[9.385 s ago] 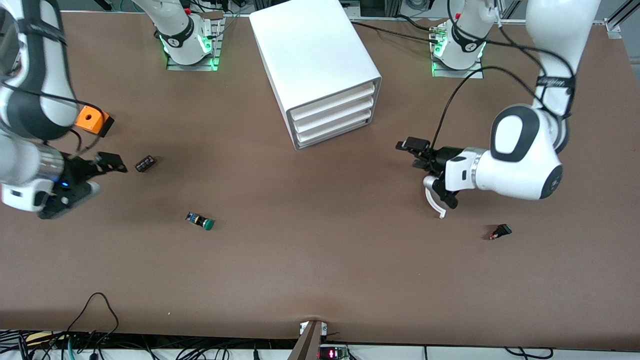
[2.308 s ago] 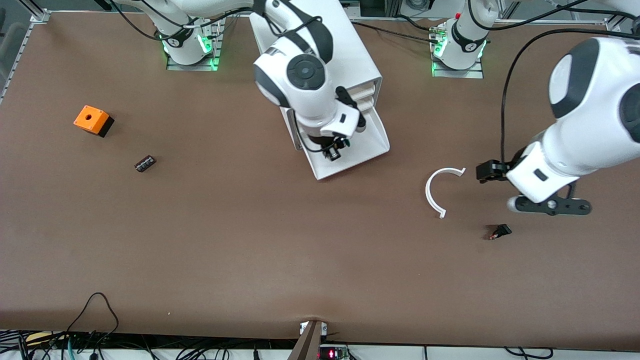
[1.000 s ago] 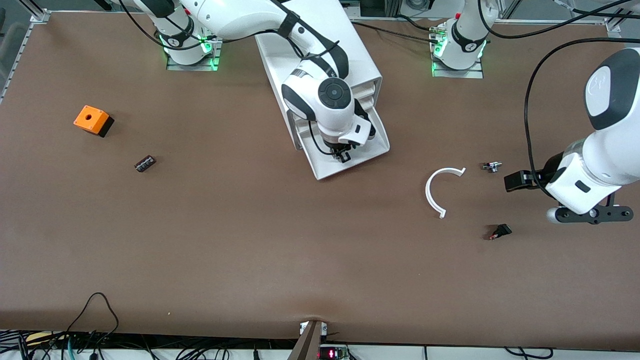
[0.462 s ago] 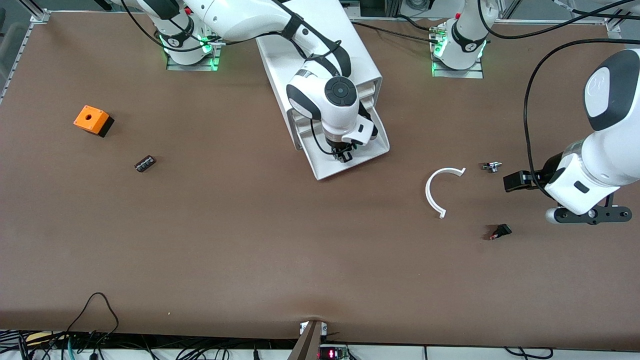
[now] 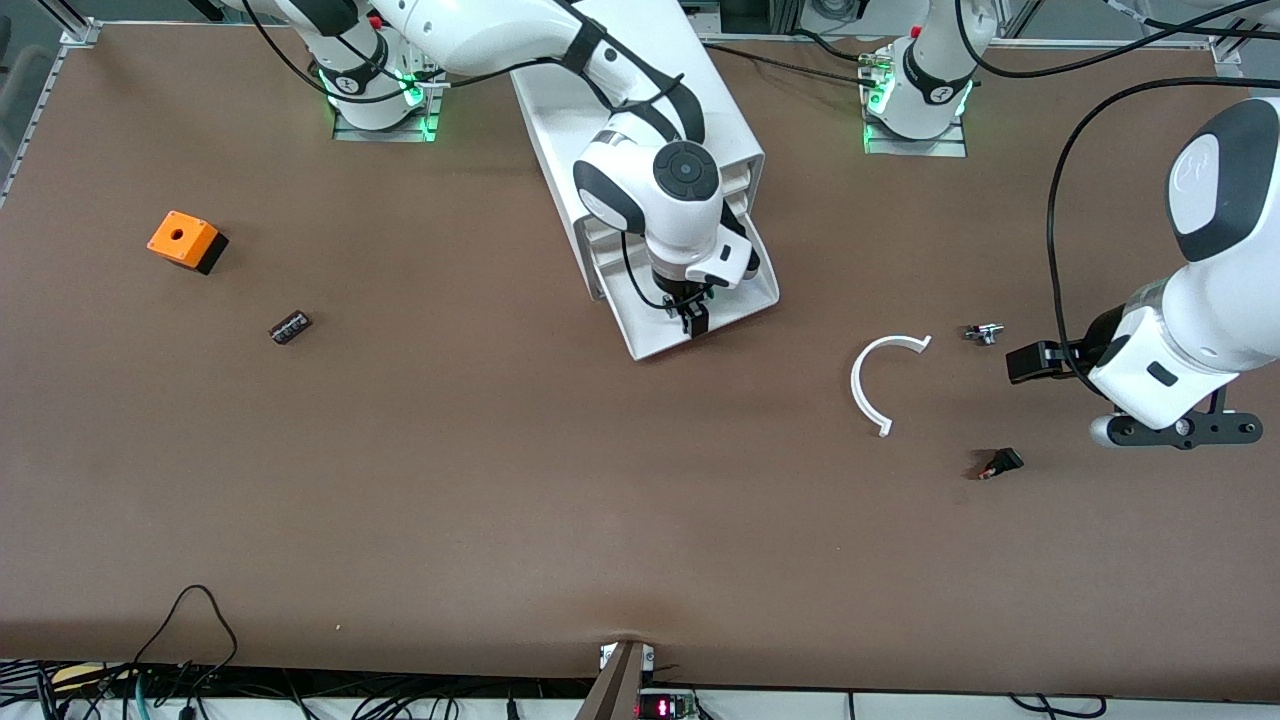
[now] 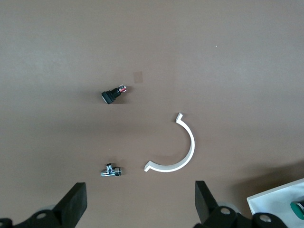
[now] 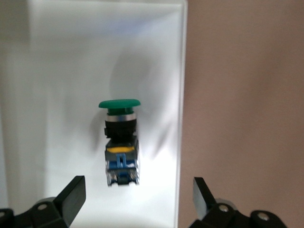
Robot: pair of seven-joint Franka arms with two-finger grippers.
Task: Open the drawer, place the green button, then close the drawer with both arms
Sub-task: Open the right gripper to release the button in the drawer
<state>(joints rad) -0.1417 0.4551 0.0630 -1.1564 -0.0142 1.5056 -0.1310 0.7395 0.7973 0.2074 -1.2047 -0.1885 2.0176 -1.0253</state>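
Freshly released from the right gripper — now spread above it — the button lies in the open drawer; closing remains, while the left gripper waits agape over the table.

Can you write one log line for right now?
right gripper: open over drawer | button: in drawer | left gripper: open, waiting

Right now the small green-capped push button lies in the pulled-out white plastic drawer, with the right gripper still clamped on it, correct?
Not quite. The green-capped push button does lie in the pulled-out white plastic drawer, but the right gripper is open, its fingers clear of it. The right wrist view shows this.
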